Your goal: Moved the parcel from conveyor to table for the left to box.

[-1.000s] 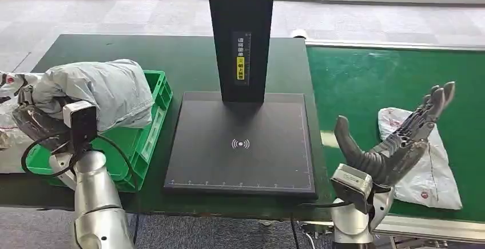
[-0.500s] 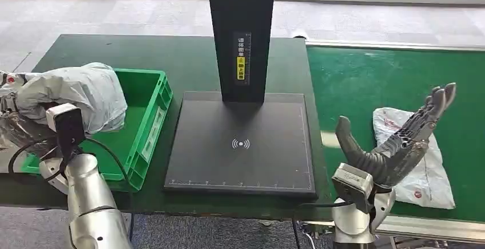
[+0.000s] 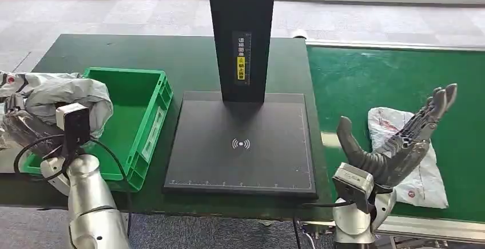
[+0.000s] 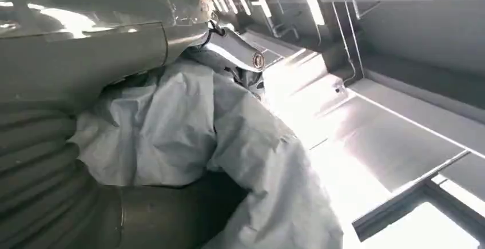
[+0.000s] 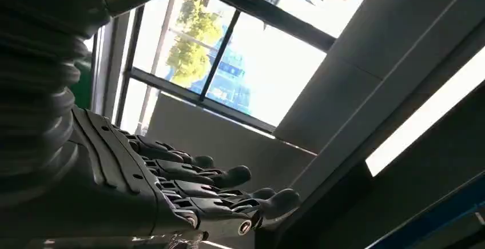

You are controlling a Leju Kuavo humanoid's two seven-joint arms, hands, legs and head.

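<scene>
At 8 o'clock, the left hand [image 3: 26, 126] grips a crumpled grey parcel [image 3: 63, 97] over the left rim of the green crate [image 3: 150, 124]. At 4 o'clock, the right hand [image 3: 400, 140] stands upright, fingers spread, empty, above a white parcel [image 3: 426, 174] on the green conveyor [image 3: 372, 74]

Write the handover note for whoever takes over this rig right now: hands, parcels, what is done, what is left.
Left robot hand: holds a grey parcel at the left edge of the green crate, not inside it.
Right robot hand: open, fingers spread, raised over the conveyor, holding nothing.
White parcel: lies on the conveyor behind the right robot hand, untouched.
Scanner plate: bare, between crate and conveyor.
Done: grey parcel is in the left robot hand.
Left: box the grey parcel; move the white parcel from conveyor to table.
</scene>
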